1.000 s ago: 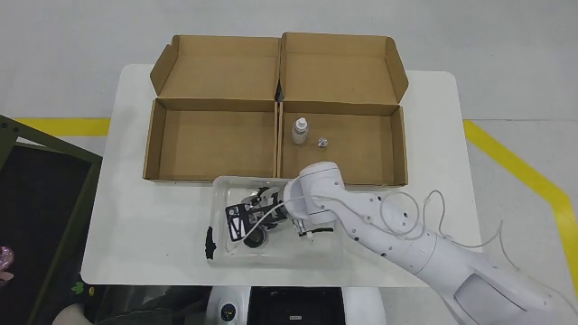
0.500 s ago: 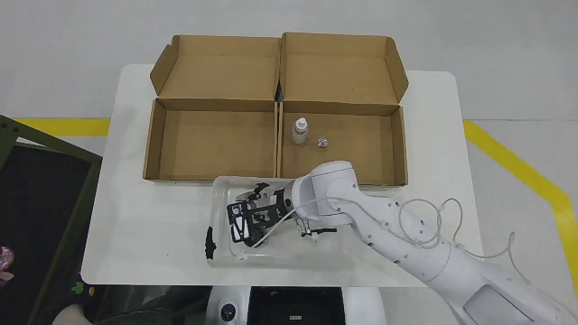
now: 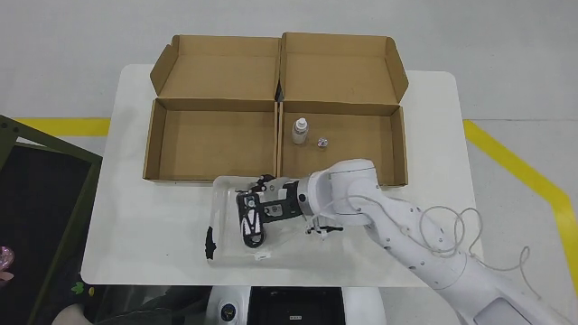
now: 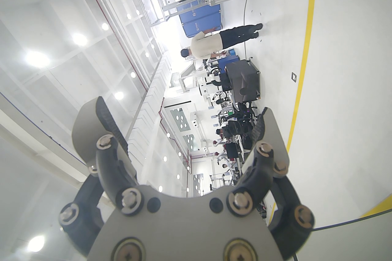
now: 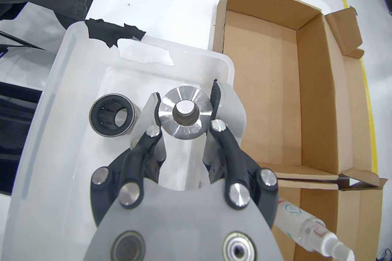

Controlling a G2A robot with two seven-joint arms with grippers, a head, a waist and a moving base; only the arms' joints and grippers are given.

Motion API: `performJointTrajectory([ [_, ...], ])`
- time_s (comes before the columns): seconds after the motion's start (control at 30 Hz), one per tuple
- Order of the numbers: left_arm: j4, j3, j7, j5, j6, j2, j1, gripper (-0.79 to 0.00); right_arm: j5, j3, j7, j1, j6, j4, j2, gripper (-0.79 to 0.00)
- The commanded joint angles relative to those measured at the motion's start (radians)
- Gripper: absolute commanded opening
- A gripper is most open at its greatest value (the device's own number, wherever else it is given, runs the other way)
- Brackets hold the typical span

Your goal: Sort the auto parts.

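Note:
My right gripper (image 5: 185,93) is shut on a silver round metal part (image 5: 185,112) with a hole through its middle, held well above the floor of the clear plastic bin (image 5: 61,60). A silver bearing with a black inner sleeve (image 5: 111,119) lies in the bin beside the held part. In the top view the right gripper (image 3: 252,218) hangs over the bin's (image 3: 219,190) left half. My left gripper (image 4: 183,118) is open with nothing between its fingers and points out into the room.
Two open cardboard boxes stand behind the bin: the left box (image 3: 212,144) is bare, and the right box (image 3: 361,149) holds a small bottle (image 3: 300,130) and a small metal piece (image 3: 322,142). Black tape (image 3: 209,242) sticks to the bin's near left corner.
The right arm has lifted its gripper higher over the bin, and the gripper has turned with the silver part in it.

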Motion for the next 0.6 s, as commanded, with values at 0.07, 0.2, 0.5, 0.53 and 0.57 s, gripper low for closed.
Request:
performJointTrajectory([
  [0.07, 0.000, 0.000, 0.000, 0.000, 0.000, 0.000, 0.000, 0.000, -0.004, 0.029, -0.028, -0.010, 0.004, -0.014, 0.006, -0.785],
  [0.2, 0.000, 0.000, 0.000, 0.000, 0.000, 0.000, 0.000, 0.000, -0.004, 0.053, -0.052, -0.016, 0.011, -0.023, 0.010, -0.785],
  [0.5, 0.000, 0.000, 0.000, 0.000, 0.000, 0.000, 0.000, 0.000, 0.024, 0.081, -0.111, -0.006, 0.007, -0.015, 0.010, -0.785],
  [0.53, 0.000, 0.000, 0.000, 0.000, 0.000, 0.000, 0.000, 0.000, 0.026, 0.083, -0.115, -0.003, 0.006, -0.014, 0.009, -0.785],
  [0.57, 0.000, 0.000, 0.000, 0.000, 0.000, 0.000, 0.000, 0.000, 0.029, 0.084, -0.119, -0.001, 0.006, -0.012, 0.009, -0.785],
])
